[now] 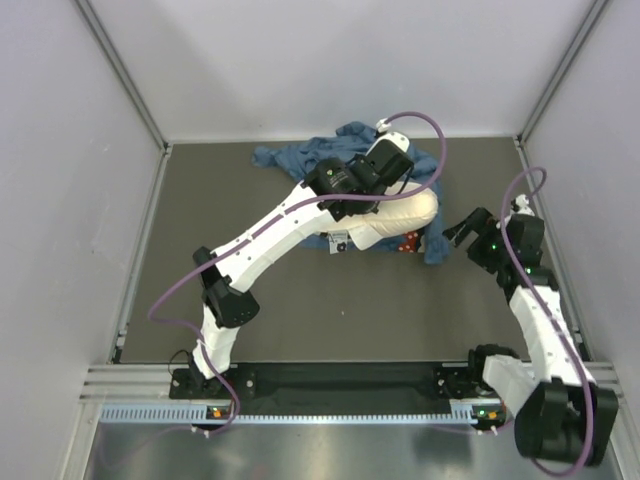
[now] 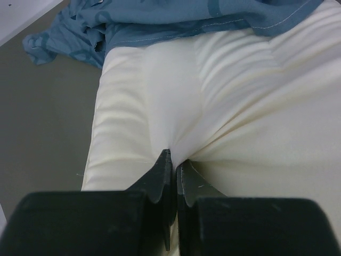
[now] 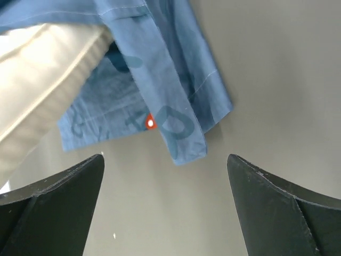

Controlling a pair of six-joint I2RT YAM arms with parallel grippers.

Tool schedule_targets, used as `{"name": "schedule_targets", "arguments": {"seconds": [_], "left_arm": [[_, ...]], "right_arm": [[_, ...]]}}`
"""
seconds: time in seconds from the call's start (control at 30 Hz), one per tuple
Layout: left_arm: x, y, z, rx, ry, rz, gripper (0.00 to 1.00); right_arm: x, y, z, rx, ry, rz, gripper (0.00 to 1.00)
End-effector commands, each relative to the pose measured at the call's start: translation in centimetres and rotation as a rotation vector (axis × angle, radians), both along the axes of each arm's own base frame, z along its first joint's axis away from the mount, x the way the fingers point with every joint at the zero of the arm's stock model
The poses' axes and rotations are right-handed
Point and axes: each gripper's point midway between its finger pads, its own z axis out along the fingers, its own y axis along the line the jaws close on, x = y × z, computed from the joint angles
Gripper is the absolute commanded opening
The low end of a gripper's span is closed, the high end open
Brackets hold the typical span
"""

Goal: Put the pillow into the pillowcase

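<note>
Left gripper (image 2: 171, 158) pinches pillow (image 2: 229, 106) (pillowcase (image 3: 160, 64) letters unreadable).

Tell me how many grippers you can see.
2. The left gripper is shut on a pinched fold of the pillow. The right gripper is open above the table, beside the pillowcase corner.

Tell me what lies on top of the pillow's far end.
The pillowcase lies over the far end of the pillow, its stitched hem across the fabric. How far the pillow reaches beneath it is hidden. The left gripper pinches the near part.
</note>
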Motion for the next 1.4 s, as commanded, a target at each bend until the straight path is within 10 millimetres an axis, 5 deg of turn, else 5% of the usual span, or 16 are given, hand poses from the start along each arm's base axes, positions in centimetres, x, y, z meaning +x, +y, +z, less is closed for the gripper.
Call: {"name": "schedule_targets", "arguments": {"seconds": [0.0,0.1,0.27,0.53,1.07,1.37], "left_arm": [[1.9,-0.3,4.8,-0.119,-0.147,0.059,0.00],[1.9,-0.5,4.9,-0.133,-0.150,0.060,0.00],[1.9,-0.9,5.1,-0.154,-0.149,0.051,0.00],[1.6,-0.6,6.0,-0.176,-0.157,0.052,0.00],[1.5,0.4,7.0,-0.146,-0.182,0.024,0.00],[1.6,0.6,7.6,-0.155,-0.189,0.002,0.00]], "right_arm": [[-2.0,-0.3,-0.7,-0.041,0.023,-0.073,0.98],[-3.0,1.6,-2.2,0.062,0.064,-0.130,0.98],[-2.8,7.3,-1.4,0.285,-0.007,-0.171,0.98],[-0.4,12.2,-2.8,0.403,0.071,-0.318,0.98],[6.9,15.8,-8.3,0.481,0.156,-0.635,0.94],[8.0,15.3,-12.5,0.413,0.203,-0.746,0.88]]}}
